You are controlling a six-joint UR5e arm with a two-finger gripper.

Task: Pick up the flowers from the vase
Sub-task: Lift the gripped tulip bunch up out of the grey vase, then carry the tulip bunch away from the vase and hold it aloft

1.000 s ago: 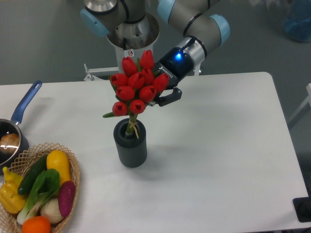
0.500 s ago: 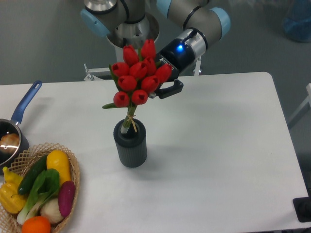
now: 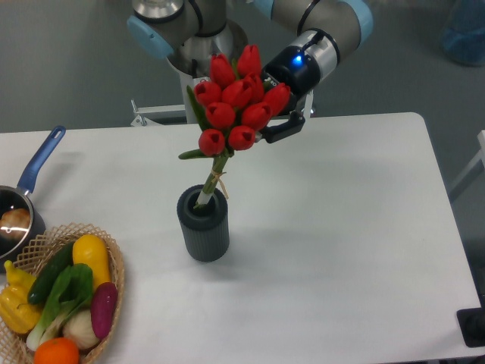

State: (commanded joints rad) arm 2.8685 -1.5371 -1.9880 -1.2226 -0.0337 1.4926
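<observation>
- Flowers (image 3: 236, 102), a tied bunch of red tulip buds, have been raised higher and carried to the right compared with a second ago; the heads now sit well above the vase (image 3: 203, 225), up against the arm's base.
- More bare stem is exposed than before, and the raffia tie has come clear above the rim.
- Only the stem ends seem to remain inside the vase mouth, so the withdrawal is judged nearly complete but not yet finished.
- End effector (image 3: 279, 121) is clenched on the bunch at the right side of the heads; one dark finger (image 3: 282, 130) is seen wrapped just beneath the buds, the other is hidden behind them.
- Long axis of the bunch runs from the stem ends, low and left in the vase, up to the buds, high and right; the buds point up and towards the camera, tilted to the right rather than upright.
- Vase has stayed upright in the same place on the white tabletop (image 3: 348, 227).
- Because of the tilt, the stems are judged likely to drag on the rim; a further lift along the stem line would be safest.
</observation>
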